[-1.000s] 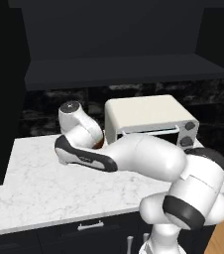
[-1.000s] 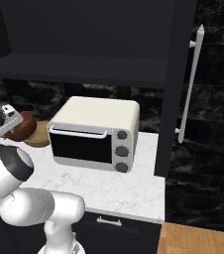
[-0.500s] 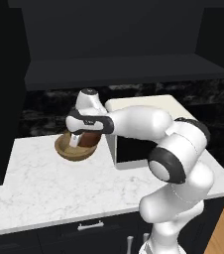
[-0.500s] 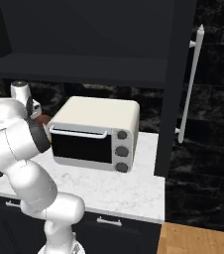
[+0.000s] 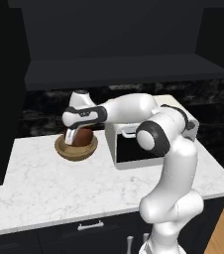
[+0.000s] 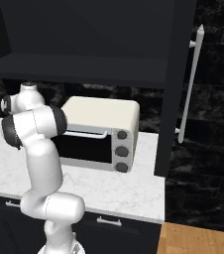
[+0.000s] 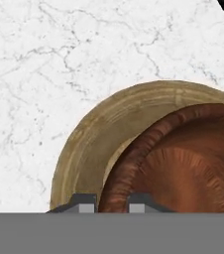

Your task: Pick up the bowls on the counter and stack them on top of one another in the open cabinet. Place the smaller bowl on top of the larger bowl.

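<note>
While the small dark red-brown bowl [image 7: 183, 158] sits inside the wide tan bowl [image 5: 76, 149] on the white marble surface [image 5: 44, 183], the tool [image 7: 111, 202] pinches the small bowl's rim at 9 o'clock in the hand view.

The surface [image 5: 44, 183] is a white marble-look slab with faint grey veins, set over dark drawer fronts with silver handles. Toward its far left sits the larger bowl [image 5: 64, 150], light tan wood, resting flat on the slab. To its right, just beside it, stands a cream toaster oven [image 6: 101, 130] with a dark door and three round knobs, at the far side of the slab. The near part of the slab is bare marble.
</note>
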Motion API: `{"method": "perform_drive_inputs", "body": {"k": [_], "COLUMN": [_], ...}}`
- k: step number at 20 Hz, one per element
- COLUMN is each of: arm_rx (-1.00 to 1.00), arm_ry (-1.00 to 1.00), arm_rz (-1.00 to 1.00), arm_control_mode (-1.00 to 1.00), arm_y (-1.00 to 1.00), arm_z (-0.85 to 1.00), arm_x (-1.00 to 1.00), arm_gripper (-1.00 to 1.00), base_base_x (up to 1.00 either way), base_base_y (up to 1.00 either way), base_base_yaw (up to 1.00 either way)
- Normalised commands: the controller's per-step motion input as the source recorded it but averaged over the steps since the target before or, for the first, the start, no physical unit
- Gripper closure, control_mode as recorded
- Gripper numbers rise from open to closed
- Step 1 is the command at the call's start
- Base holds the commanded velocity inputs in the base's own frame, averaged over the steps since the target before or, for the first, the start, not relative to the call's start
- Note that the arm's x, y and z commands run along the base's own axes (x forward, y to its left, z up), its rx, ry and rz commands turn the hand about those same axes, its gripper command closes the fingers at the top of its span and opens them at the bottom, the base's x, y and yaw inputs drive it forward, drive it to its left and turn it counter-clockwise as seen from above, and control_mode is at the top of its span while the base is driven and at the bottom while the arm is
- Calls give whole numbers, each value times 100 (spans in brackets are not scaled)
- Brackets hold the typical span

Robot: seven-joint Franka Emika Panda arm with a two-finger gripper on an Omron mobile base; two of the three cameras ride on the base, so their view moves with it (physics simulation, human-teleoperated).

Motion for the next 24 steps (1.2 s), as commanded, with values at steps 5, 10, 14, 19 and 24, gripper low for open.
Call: {"method": "perform_drive_inputs", "body": {"k": [5,10,14,19,24], "arm_rx": [-7,-5,-1,0,0], "arm_ry": [1,0,0,-1,-7], "arm_rz": [1,0,0,0,0], "arm_control_mode": [-100,-100,-100,-100,-100], "arm_y": [15,6,0,0,0], "arm_z": [-45,-38,-3,8,19], "arm_x": [52,12,-6,-8,-50], "arm_gripper": [100,100,-100,-100,-100], "base_base_x": [0,0,0,0,0], "base_base_y": [0,0,0,0,0], "base_base_yaw": [0,0,0,0,0]}}
